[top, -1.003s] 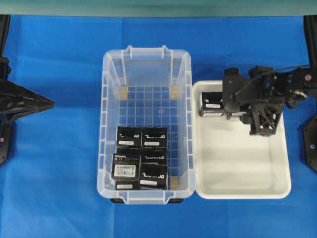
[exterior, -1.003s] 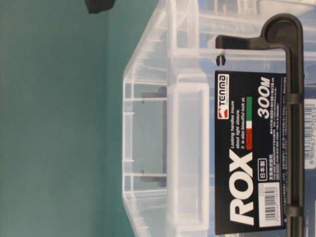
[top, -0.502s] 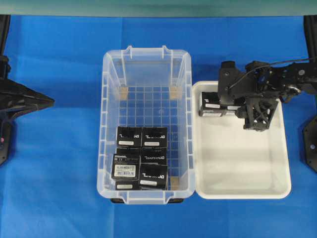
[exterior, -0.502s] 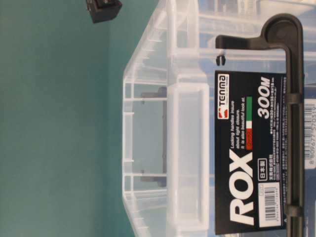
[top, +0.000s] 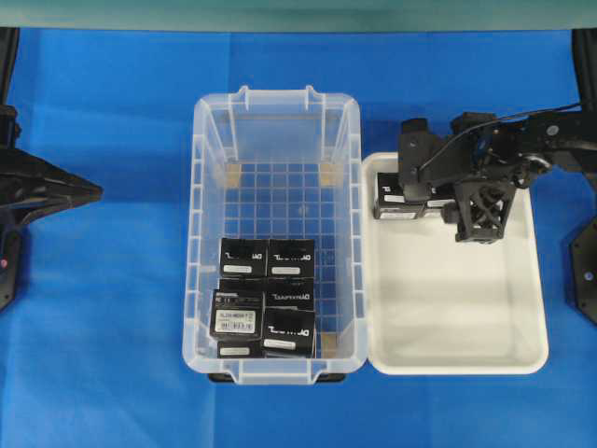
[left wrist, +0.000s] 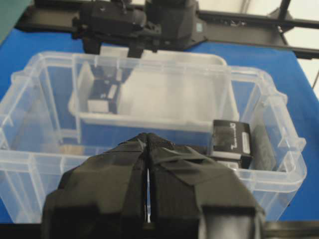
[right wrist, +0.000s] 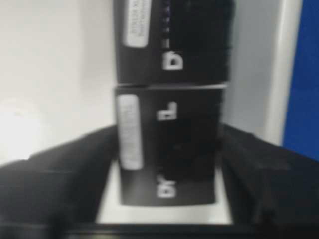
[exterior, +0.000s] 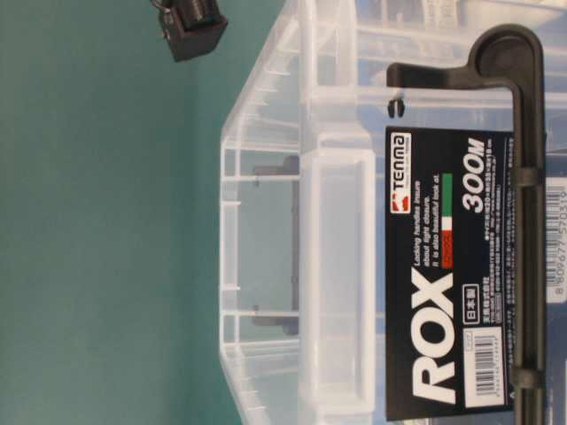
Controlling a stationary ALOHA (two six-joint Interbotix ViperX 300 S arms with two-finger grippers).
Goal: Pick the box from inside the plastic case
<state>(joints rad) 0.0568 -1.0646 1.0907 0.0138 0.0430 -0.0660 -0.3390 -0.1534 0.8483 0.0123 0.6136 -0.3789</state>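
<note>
The clear plastic case (top: 201,233) stands mid-table, with several black boxes (top: 266,294) packed in its near end. Another of those boxes (left wrist: 230,142) shows through the case wall (left wrist: 279,164). Two more boxes lie end to end in the white tray's far left corner. One is the box (top: 392,201) beside the case. The other, the right-hand box (right wrist: 169,149), rests on the tray floor between the fingers of my right gripper (right wrist: 168,149), which is open around it. My right gripper (top: 424,196) hangs over that pair. My left gripper (left wrist: 146,137) is shut and empty, off to the left (top: 93,193).
The shallow white tray (top: 457,308) sits against the case's right side. The case's far half shows bare grid floor (top: 280,196). A black arm part (exterior: 190,27) hangs at the top of the table-level view, beside the labelled case end (exterior: 337,292).
My right gripper has shifted left and toward the far side over the tray and its jaws have widened. The box stays on the tray floor. The left arm has not moved.
</note>
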